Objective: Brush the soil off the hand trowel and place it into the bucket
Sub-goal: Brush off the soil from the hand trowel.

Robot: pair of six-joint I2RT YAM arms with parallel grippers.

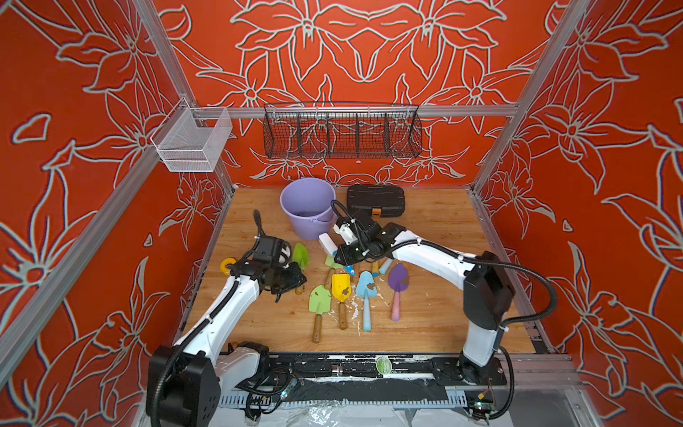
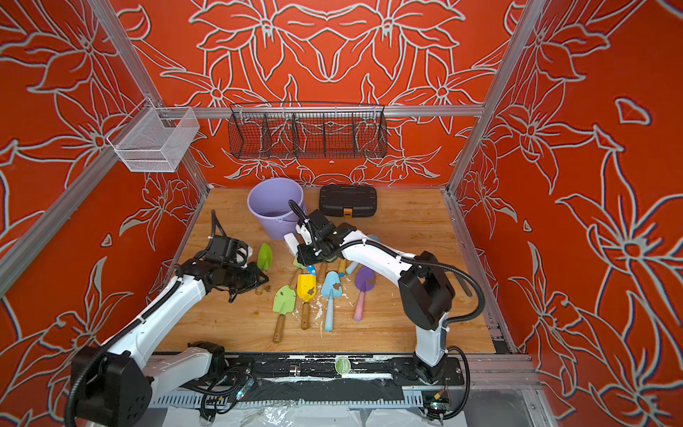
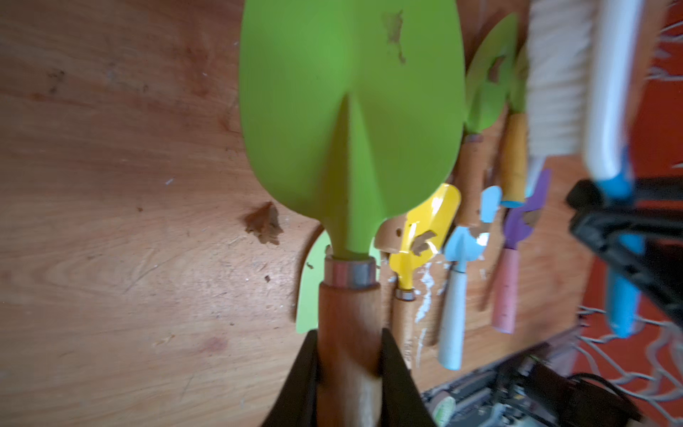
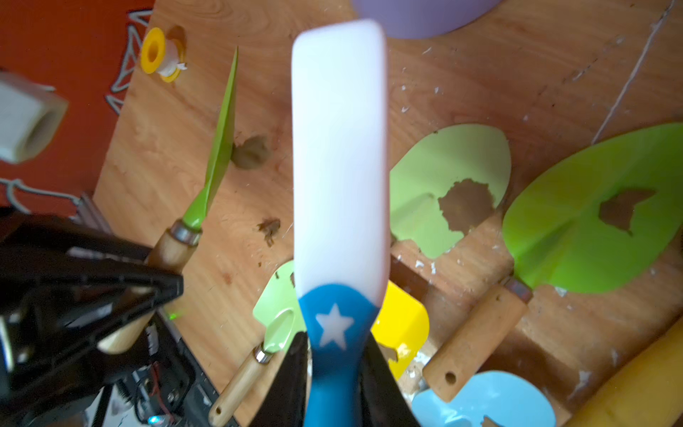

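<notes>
No words or numbers were legible anywhere. A round green sticker [image 1: 384, 366] sat on the black front rail [image 1: 414, 365], well apart from the bucket [image 1: 308, 207] across the table, its print too small to read. The only clear sign was a white star [image 4: 334, 327] on the blue handle of the brush [image 4: 338, 148], near the bucket.

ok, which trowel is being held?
The green trowel clamped by its wood handle in the left end effector; the other trowels lie on the table.

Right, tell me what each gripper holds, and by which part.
Left gripper: the green trowel, by its wooden handle. Right gripper: the white brush, by its blue handle.
</notes>
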